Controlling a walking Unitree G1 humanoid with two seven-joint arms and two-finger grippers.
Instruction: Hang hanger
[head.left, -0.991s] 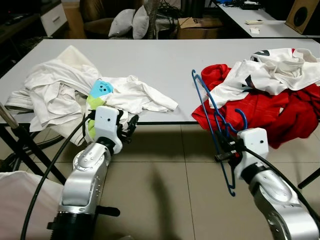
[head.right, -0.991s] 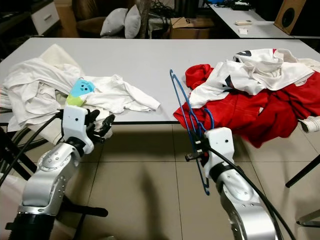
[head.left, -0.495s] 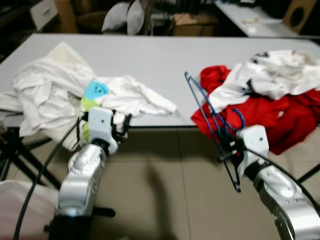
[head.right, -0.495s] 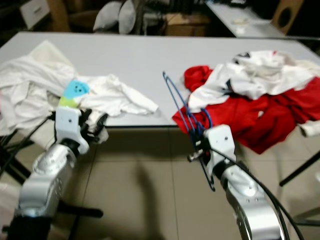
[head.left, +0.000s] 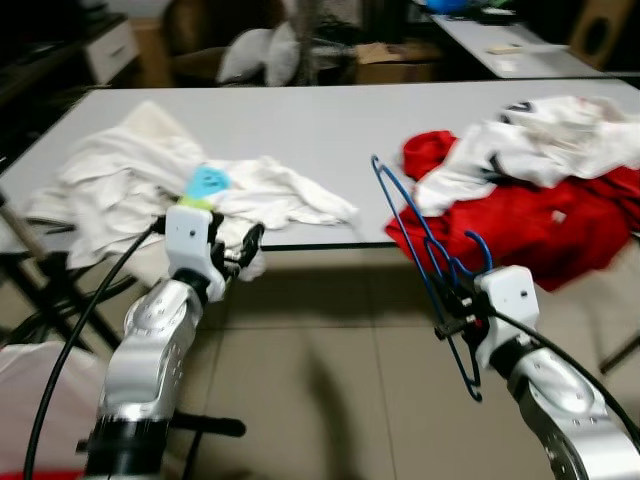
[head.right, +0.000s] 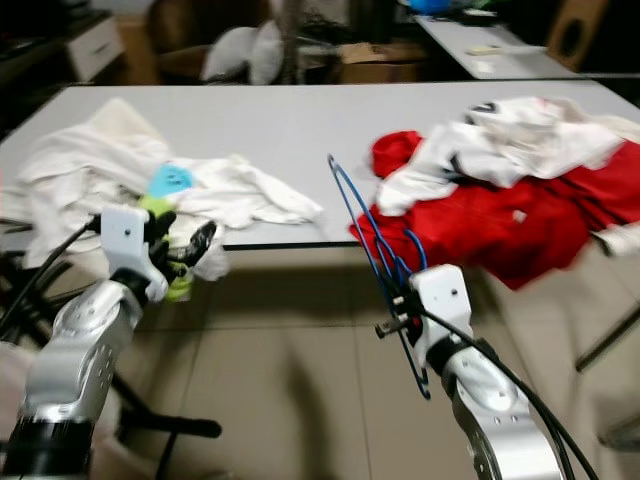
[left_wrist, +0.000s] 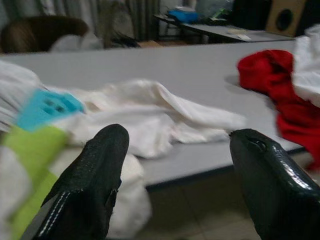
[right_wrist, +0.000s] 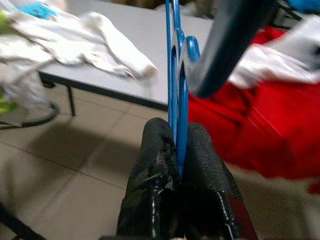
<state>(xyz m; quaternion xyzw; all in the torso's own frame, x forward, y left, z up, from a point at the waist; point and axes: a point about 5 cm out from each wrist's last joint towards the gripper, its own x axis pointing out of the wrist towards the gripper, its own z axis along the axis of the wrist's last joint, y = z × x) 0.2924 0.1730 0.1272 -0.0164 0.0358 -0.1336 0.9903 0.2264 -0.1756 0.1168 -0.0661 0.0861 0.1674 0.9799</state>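
Two grippers are up in front of us, both in front of the front edge of the grey table (head.left: 330, 120). Our right gripper (right_wrist: 175, 150) has its two black fingers pressed together on the blue hanger (head.left: 425, 255), pinching the wire between them. In the right wrist view we can see the blue wire running straight up out of the fingertips (right_wrist: 157, 145). It looks like more than one blue wire is stacked there, but we can't tell how many. The hanger stands tilted in the air over the tiled floor (head.left: 330, 400), its top reaching up across the table edge, just beside the heap of red clothes (head.left: 520, 220), which has white clothing (head.left: 545, 140) piled on top.

Our left gripper (head.left: 240, 255) hovers near the table edge on the other side, fingers spread apart with nothing between them. Right ahead of it lies the pile of white clothes (head.left: 130, 180), including a piece with a light blue and green patch (head.left: 205, 185). Part of that pile droops over the edge. Everything's a bit blurry, so we can't make out finer detail.
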